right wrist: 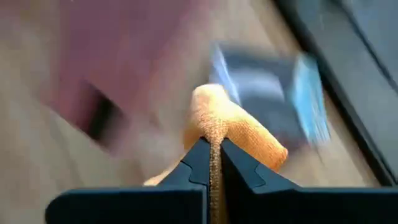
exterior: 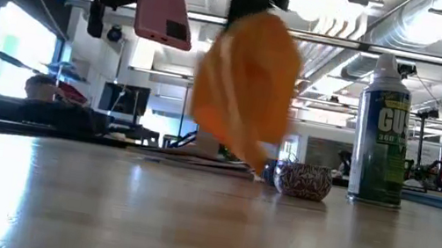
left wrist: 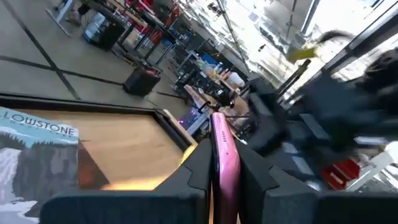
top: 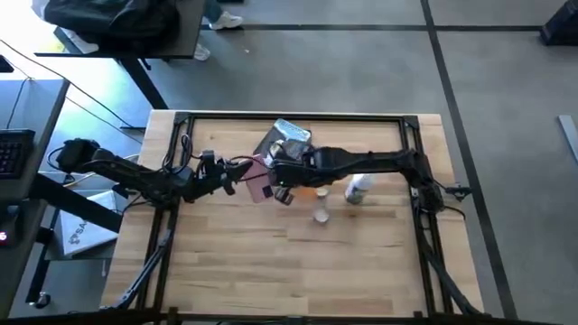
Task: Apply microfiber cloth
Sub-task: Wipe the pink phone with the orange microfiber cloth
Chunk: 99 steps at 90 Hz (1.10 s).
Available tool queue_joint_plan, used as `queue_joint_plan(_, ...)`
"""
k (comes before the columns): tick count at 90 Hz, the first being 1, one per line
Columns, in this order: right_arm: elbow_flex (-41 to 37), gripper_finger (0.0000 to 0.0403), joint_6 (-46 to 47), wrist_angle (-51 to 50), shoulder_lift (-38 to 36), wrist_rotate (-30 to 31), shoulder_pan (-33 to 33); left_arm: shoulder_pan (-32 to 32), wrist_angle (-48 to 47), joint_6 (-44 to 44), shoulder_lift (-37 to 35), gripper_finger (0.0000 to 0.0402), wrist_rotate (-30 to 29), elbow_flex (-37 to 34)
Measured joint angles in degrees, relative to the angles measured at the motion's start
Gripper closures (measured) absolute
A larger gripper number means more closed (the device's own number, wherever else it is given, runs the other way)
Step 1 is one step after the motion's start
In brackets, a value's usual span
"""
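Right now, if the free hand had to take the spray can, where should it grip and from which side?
Grip the spray can around its straight green body, below the nozzle, coming in level from its open side, away from the small bowl. It stands upright.

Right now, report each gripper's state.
Left gripper: closed on the pink phone.
Right gripper: closed on the microfiber cloth.

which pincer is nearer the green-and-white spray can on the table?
Right. The right pincer, shut on the orange-yellow microfiber cloth, hangs a short way to the left of the green-and-white spray can in the high view. The left pincer, gripping a pink phone, is farther left.
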Motion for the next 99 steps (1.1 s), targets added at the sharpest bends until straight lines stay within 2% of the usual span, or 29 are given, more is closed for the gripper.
queue_joint_plan(12,3.04,0.0403,-5.89,10.46,-0.15,3.00,-0.05,0.25,1.12,0.93,-0.02,0.0380,2.56,0.00)
queue_joint_plan(20,4.25,0.0403,-8.31,12.33,-0.15,6.73,-0.02,0.25,1.26,1.73,-0.02,0.0380,3.17,0.00)
queue_joint_plan(28,4.46,0.0403,-9.52,12.91,-0.15,7.54,0.63,0.25,1.45,3.24,-0.02,0.0380,3.20,0.00)
queue_joint_plan(43,1.12,0.0403,-10.52,14.60,-0.24,3.65,1.42,0.25,3.33,10.74,-0.02,0.0380,3.64,0.00)
queue_joint_plan(64,-5.54,0.0403,-16.13,22.87,-0.31,-0.44,2.02,0.32,4.67,24.09,-0.01,0.0380,10.71,-0.11)
queue_joint_plan(79,-4.00,0.0403,-18.05,20.92,-0.14,-1.57,2.44,-0.09,4.21,35.42,-0.09,0.0380,13.50,-0.11)
queue_joint_plan(90,-1.13,0.0403,-18.00,15.27,-0.02,-1.60,3.79,-0.83,3.23,38.23,-0.22,0.0380,16.84,0.02)
queue_joint_plan(99,-0.03,0.0403,-17.64,11.92,-0.02,1.47,5.41,-1.31,2.78,39.02,-0.24,0.0380,20.86,0.02)
